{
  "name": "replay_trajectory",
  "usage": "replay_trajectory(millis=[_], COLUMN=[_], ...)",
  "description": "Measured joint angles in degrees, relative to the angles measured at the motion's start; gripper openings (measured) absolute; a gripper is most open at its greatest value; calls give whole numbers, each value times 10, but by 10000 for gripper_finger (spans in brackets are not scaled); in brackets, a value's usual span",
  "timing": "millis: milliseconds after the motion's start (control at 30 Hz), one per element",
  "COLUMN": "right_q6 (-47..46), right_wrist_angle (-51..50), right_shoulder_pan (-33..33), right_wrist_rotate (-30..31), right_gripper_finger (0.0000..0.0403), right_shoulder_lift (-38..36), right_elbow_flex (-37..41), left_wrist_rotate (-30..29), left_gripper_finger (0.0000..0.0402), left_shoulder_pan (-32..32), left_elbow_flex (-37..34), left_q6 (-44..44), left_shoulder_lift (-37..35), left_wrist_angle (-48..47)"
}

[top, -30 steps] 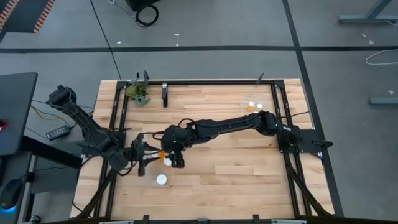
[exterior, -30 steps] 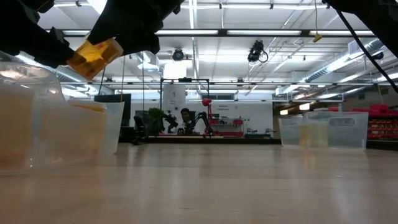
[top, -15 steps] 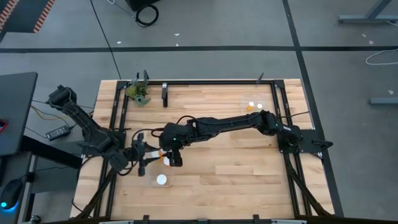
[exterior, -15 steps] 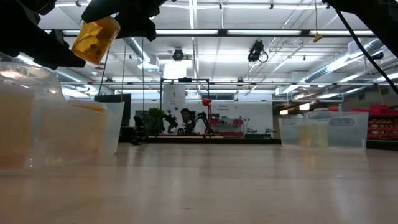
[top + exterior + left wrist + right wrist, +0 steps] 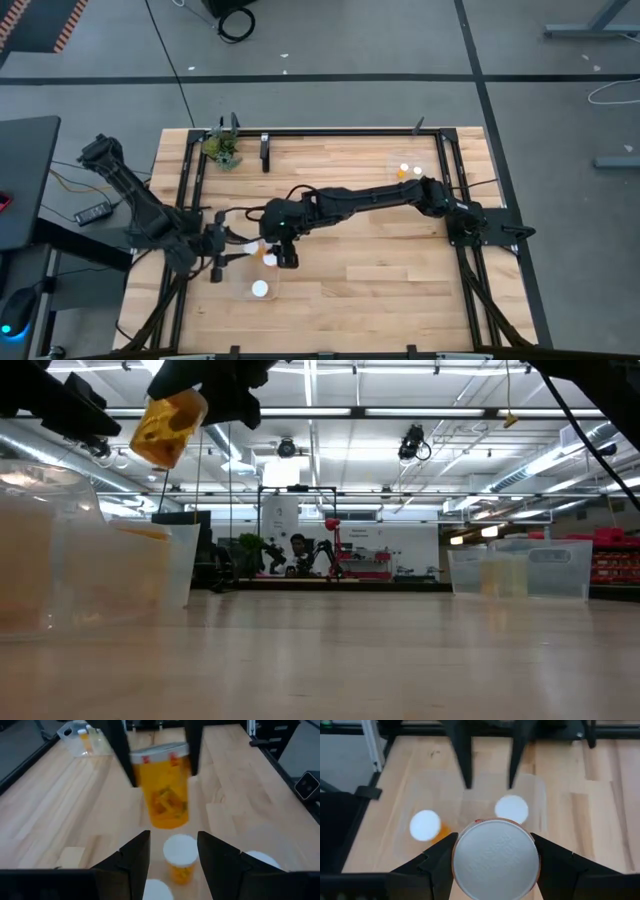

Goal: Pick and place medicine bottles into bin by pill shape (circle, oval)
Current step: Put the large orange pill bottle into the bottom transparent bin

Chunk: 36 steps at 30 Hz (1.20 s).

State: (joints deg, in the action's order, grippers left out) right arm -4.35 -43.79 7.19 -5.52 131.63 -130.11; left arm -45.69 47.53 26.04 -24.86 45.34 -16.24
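**Right gripper holds a bottle over the near-left bin**

The right gripper (image 5: 271,250), left of centre in the high view, pinches a medicine bottle (image 5: 168,428) by its white cap, amber body hanging nearly upright. Directly beneath sits the clear bin (image 5: 535,787) with three capped bottles (image 5: 512,809). The left gripper (image 5: 226,256), fingers spread and empty, faces it from just beside. The drop looks to be straight down.

Premises appear to be a robotics lab or industrial hall: grey concrete floor (image 5: 330,40) with taped lines, ceiling strip lights (image 5: 420,412), red equipment (image 5: 355,563) beyond, apparently other machines.
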Motion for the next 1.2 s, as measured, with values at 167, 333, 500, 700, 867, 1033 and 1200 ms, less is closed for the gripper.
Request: replay_trajectory(millis=[167, 333, 500, 700, 867, 1033, 1200], right_q6=[8, 20, 20, 20, 16, 15, 14], right_wrist_angle=[43, 85, 104, 174, 189, 208, 211], right_shoulder_pan=[5, 13, 16, 20, 24, 31, 30], right_wrist_rotate=[1, 1, 1, -5, -13, -15, -12], right_gripper_finger=[234, 234, 234, 234, 234, 234, 234], right_shoulder_lift=[0, 11, 37, 64, 76, 100, 122], right_elbow_flex=[13, 12, 15, 10, 10, 10, 10], left_wrist_rotate=[-1, -1, -1, -1, -6, -20, -22], left_gripper_finger=[172, 172, 172, 172, 172, 172, 172], left_shoulder_pan=[9, 22, 23, 23, 22, 22, 21], left_elbow_flex=[3, 3, 3, 3, 3, 3, 3], left_q6=[11, 16, 20, 20, 22, 21, 16], left_shoulder_lift=[-49, -96, -131, -153, -155, -155, -155], left_wrist_angle=[-46, -64, -85, -95, -94, -94, -93])
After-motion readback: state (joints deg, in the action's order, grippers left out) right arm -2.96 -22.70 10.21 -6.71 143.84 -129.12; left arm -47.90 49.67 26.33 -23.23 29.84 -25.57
